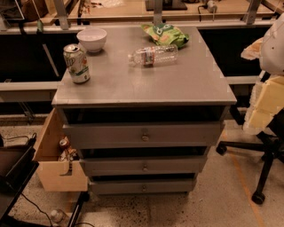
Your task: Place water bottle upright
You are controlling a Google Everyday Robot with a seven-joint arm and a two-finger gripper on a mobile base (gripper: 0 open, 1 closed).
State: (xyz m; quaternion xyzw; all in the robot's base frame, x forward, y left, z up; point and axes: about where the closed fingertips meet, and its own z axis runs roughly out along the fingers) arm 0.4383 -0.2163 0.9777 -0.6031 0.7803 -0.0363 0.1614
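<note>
I saw a grey counter [177,84] with three knobbed drawers [144,135] below its top. The bottle [153,55] lay on its side just past the middle of the top, toward 12 o'clock. Its white cap pointed to 9 o'clock and its base to 3. The green bag [165,34] sat just beyond the base end at 1 o'clock; I could not tell if they touched. A white bowl [91,39] stood at 11 o'clock near the far left corner. The can [76,63] stood upright at 9 o'clock by the left edge, well apart from the bottle.

A wooden box [57,168] hung open at the counter's lower left, at 8 o'clock, with small items inside. A chair base [262,155] on casters stood on the speckled floor [213,199] at 4 o'clock. A wooden bench [133,9] ran across the back at 12 o'clock. Pale bulky shapes [266,97] filled the edge at 3 o'clock; they were the tool.

The tool was in view at the right edge, but I could not tell how its fingers stood.
</note>
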